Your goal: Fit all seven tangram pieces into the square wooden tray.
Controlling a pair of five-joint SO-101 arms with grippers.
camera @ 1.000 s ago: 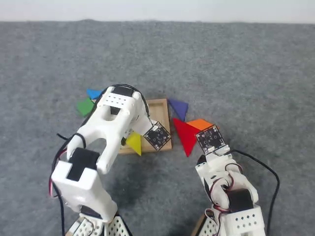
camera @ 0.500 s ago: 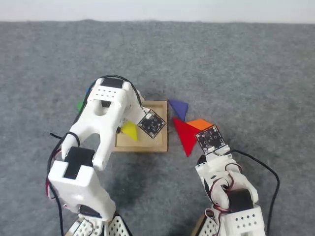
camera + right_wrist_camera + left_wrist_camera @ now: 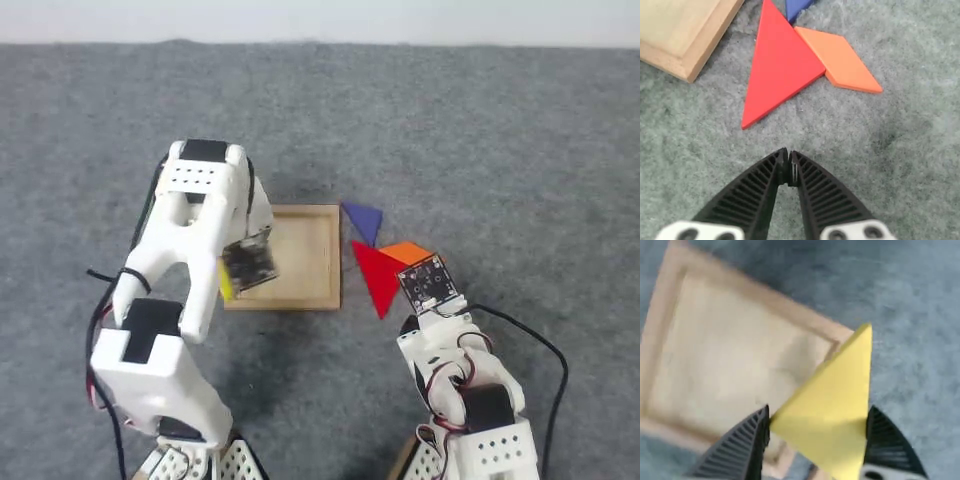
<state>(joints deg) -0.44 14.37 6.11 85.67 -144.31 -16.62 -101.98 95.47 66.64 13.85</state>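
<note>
grey carpet (image 3: 500, 130); left end effector (image 3: 816, 436) grips yellow triangle (image 3: 837, 400).

Yellow triangle (image 3: 226, 283) — mostly hidden beneath the left arm (image 3: 195, 230)

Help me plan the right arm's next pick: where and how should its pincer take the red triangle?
Probably the narrow corner nearest the right pincer, from straight above. The red triangle lies flat on the carpet, so only its edges offer purchase; the two edges meeting there are free, while the orange parallelogram crowds its far side.
</note>
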